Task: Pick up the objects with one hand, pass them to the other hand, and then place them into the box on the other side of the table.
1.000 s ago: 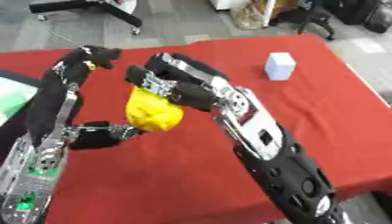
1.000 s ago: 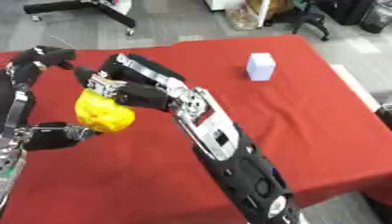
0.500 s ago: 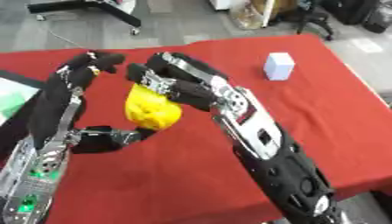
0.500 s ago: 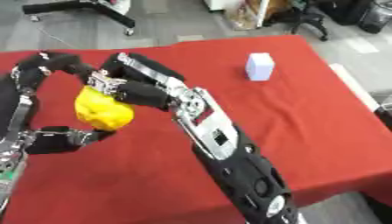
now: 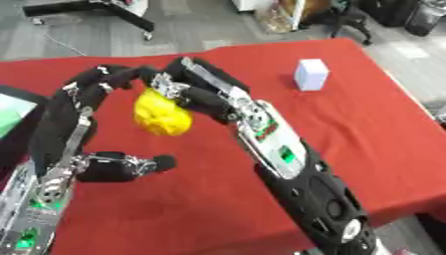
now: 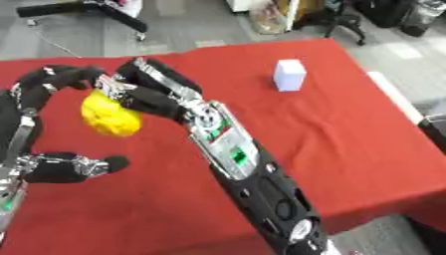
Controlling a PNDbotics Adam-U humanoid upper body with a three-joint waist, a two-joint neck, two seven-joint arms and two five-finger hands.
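A lumpy yellow object (image 5: 163,113) hangs above the red table (image 5: 366,129), left of centre. My right hand (image 5: 205,94) reaches in from the lower right and its fingers are curled on the object's right side. My left hand (image 5: 80,107) comes up from the lower left. Its fingers (image 5: 109,77) arch over the object's top, close to the right hand's fingertips. Its thumb (image 5: 131,167) sticks out below the object with a gap between them. Whether the left fingers touch the object is not visible.
A small white cube (image 5: 311,74) stands on the table at the far right. The corner of a dark box with a green and white inside (image 5: 13,112) shows at the left edge. Grey floor and chair bases lie beyond the table's far edge.
My left hand's fingers have swung right and curved over the top of the yellow object. The right hand keeps hold of the object, which has stayed at about the same height.
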